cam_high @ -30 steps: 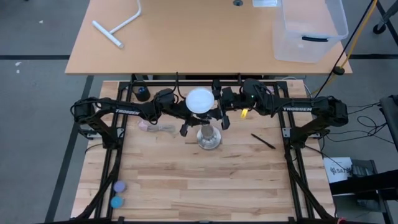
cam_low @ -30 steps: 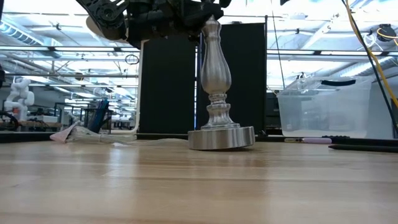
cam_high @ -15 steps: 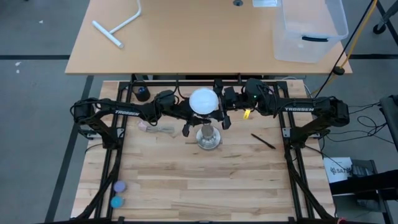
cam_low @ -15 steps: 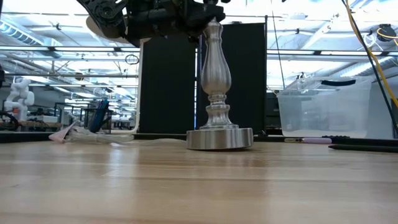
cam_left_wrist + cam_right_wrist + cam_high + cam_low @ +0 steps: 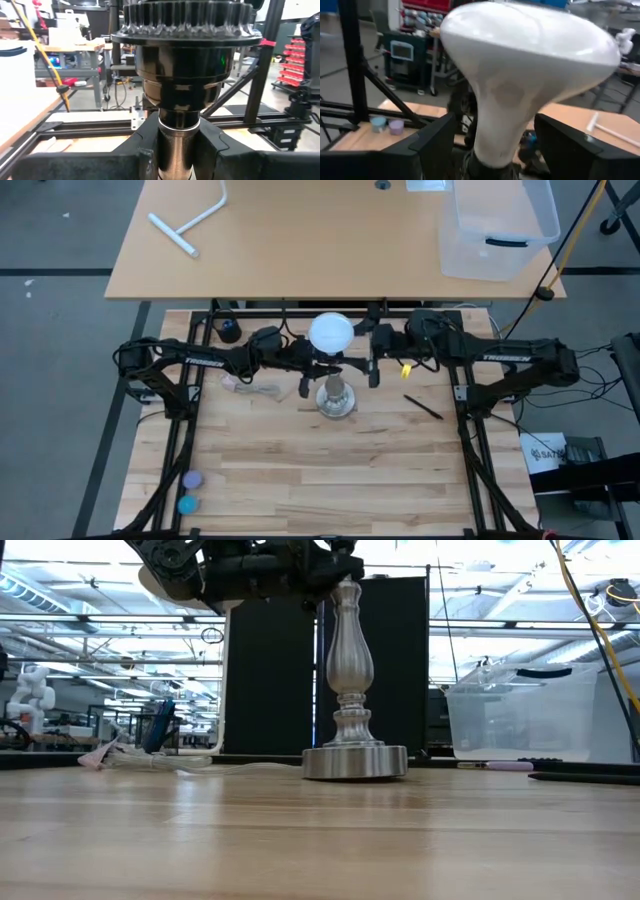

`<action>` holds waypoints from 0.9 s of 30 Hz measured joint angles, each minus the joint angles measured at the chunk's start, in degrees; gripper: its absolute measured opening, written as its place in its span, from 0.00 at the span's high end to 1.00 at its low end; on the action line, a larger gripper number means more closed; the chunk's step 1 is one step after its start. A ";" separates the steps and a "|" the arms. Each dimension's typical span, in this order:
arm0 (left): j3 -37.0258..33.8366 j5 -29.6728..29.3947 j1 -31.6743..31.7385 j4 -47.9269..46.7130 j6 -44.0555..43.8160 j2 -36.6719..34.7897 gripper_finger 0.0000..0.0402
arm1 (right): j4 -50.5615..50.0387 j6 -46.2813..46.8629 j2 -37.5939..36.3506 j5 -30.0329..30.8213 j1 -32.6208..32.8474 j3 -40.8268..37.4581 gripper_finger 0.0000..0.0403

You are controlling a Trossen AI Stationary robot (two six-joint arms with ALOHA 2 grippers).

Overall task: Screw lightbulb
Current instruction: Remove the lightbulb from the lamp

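Right end effector open | lightbulb: white frosted globe, tapering neck

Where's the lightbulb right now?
In the high view the lightbulb sits mid-table atop the metal lamp post, between the left tool, clamped on the post's neck, and the open right tool beside it.

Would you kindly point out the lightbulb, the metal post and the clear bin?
lightbulb (image 5: 331,333), high view, globe top.
metal post (image 5: 346,650), low view, bulging shaft.
clear bin (image 5: 470,255), high view, front wall.
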 joint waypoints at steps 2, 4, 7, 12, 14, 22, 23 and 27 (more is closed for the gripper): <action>0.00 -1.32 -0.19 -0.06 0.21 0.00 0.82 | -1.68 -0.42 -0.69 2.30 0.66 0.00 0.35; 0.00 -2.61 -0.22 -0.03 0.22 0.00 0.82 | -3.26 -0.46 -1.07 4.75 1.10 0.00 0.35; 0.00 -4.19 -0.20 -0.02 0.16 0.00 0.82 | -6.36 0.17 -1.15 7.86 1.53 0.00 0.35; 0.00 -6.56 -0.22 -0.02 0.15 -0.02 0.82 | -1.96 1.76 -1.02 10.87 2.46 -2.49 0.35; 0.00 -6.81 -0.22 -0.02 0.23 -0.02 0.82 | 0.83 1.33 -0.89 13.54 3.10 -3.80 0.35; 0.00 -8.84 -0.24 0.01 0.21 -0.02 0.82 | 15.08 1.24 2.65 18.02 4.39 -6.66 0.35; 0.00 -9.30 -0.24 0.03 0.12 -0.02 0.82 | 16.89 1.33 3.57 18.61 4.37 -6.67 0.35; 0.00 -9.89 -0.24 0.07 -0.20 -0.02 0.82 | 23.37 1.09 6.52 19.20 4.37 -6.67 0.35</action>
